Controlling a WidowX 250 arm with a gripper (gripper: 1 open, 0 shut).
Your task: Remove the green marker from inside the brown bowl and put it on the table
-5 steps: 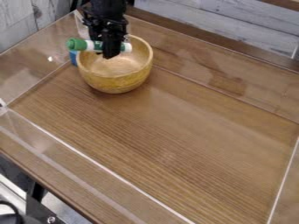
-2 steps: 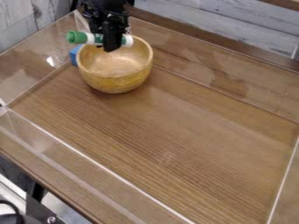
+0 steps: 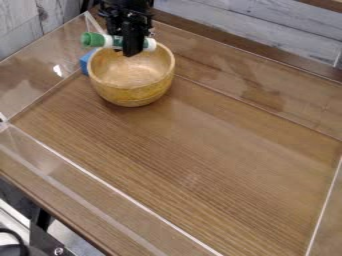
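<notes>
Taking the brown bowl (image 3: 132, 78) as the landmark: to its left, a clear plastic rim (image 3: 40, 62) runs along the edge of the table (image 3: 201, 160), glare washing out much of it. Just above the bowl's back-left lip the green marker (image 3: 96, 40) hangs crosswise, clear of the wood, its green cap poking out left; its middle is hidden behind the black gripper (image 3: 132, 44), and only a pale end shows on the right side. The gripper points down over the bowl's back edge, its jaws pinched tight on the marker; the fingertips themselves are too dark to separate. The arm above is cut off by the top edge. The bowl's pale inside looks bare. Right of the bowl lies wood-grain tabletop.
</notes>
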